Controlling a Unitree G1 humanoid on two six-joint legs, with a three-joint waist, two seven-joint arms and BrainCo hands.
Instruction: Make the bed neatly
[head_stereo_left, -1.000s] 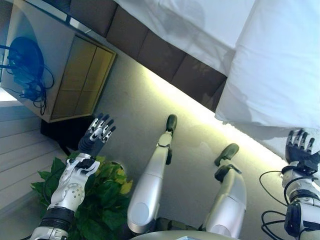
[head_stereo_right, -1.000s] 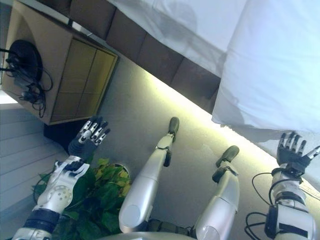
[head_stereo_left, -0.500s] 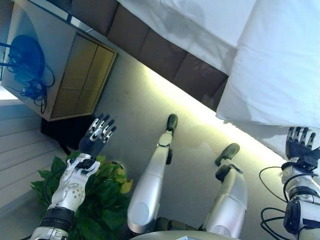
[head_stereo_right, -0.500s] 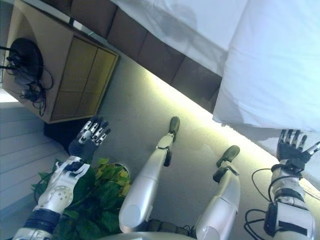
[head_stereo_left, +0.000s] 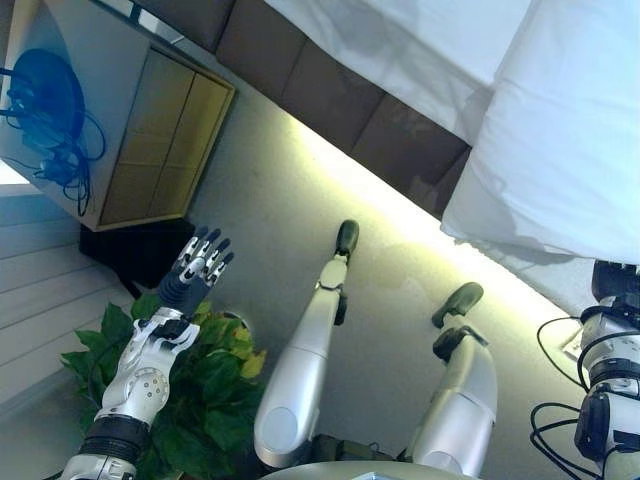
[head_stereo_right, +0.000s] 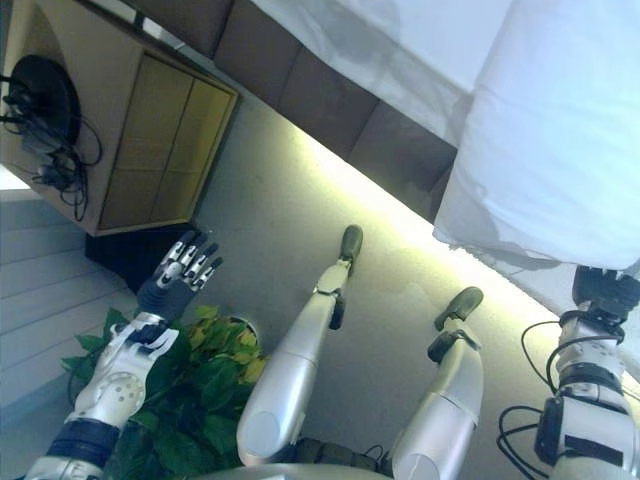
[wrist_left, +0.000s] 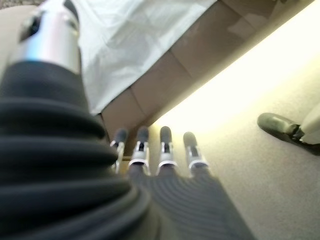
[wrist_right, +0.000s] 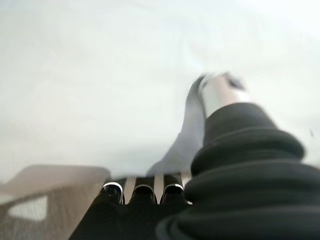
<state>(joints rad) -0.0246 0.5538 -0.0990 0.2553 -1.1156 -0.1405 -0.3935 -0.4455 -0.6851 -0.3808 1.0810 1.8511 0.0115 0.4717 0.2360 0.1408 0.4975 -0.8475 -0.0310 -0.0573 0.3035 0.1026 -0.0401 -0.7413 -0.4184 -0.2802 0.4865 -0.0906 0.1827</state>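
Observation:
A white duvet hangs over the bed's side at the upper right, with a white sheet beside it above the brown padded bed base. My right hand is at the duvet's lower edge, and its fingers are hidden behind the cloth in the eye views. In the right wrist view its fingers are partly bent at the white duvet's edge, with the thumb apart. My left hand is open and empty, held above the floor far to the left of the bed. Its straight fingers point at the bed base.
A wooden nightstand with a blue device and cables stands at the upper left. A green potted plant sits under my left arm. A bright light strip runs along the floor under the bed base.
My right hand has moved to the duvet's hanging edge, and its fingers are now hidden behind the cloth. My left hand has stayed put. The camera has shifted a little.

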